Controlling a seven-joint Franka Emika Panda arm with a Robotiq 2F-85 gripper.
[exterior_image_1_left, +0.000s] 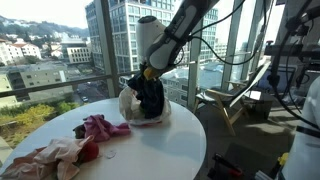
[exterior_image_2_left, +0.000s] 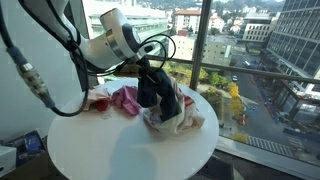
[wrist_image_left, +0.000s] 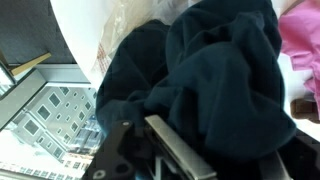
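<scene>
My gripper hangs over the far side of a round white table and is shut on a dark navy cloth. The cloth hangs from the jaws in both exterior views and drapes onto a crumpled white plastic bag beneath it. In the wrist view the navy cloth fills most of the frame. One metal finger of the gripper shows against it; the opposite finger shows partly at the lower right.
A pink cloth lies mid-table. A cream and red pile of clothes sits at the table's edge. Tall windows surround the table. A wooden-framed chair and cables stand beside it.
</scene>
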